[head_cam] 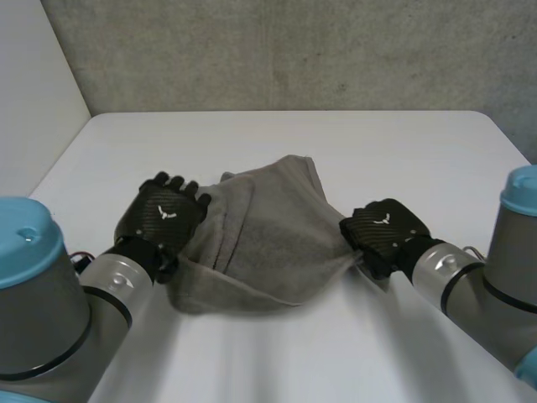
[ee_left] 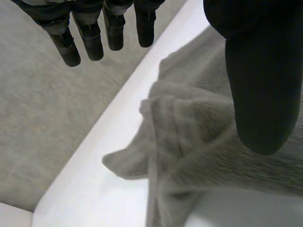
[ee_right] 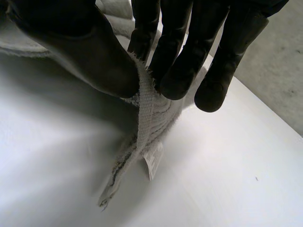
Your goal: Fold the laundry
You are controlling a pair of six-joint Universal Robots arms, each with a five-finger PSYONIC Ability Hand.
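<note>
Right hand (ee_right: 90, 56) pinches the grey towel's (head_cam: 268, 227) right edge between thumb and fingers; left hand (head_cam: 168, 214), fingers straight and spread, is at its left edge above the white table (head_cam: 377, 151).

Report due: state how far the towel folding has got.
Nothing folded yet: the grey towel lies bunched on the white table. In hand: the right robot hand pinches its edge; the left robot hand is open at the other side. Left: spreading, folding.

Towel (head_cam: 268, 243) sits bunched on the worktop (head_cam: 336, 143), one edge under the left hand (head_cam: 165, 214), opposite corner sandwiched between the right hand (head_cam: 384, 231) thumb and fingers.
</note>
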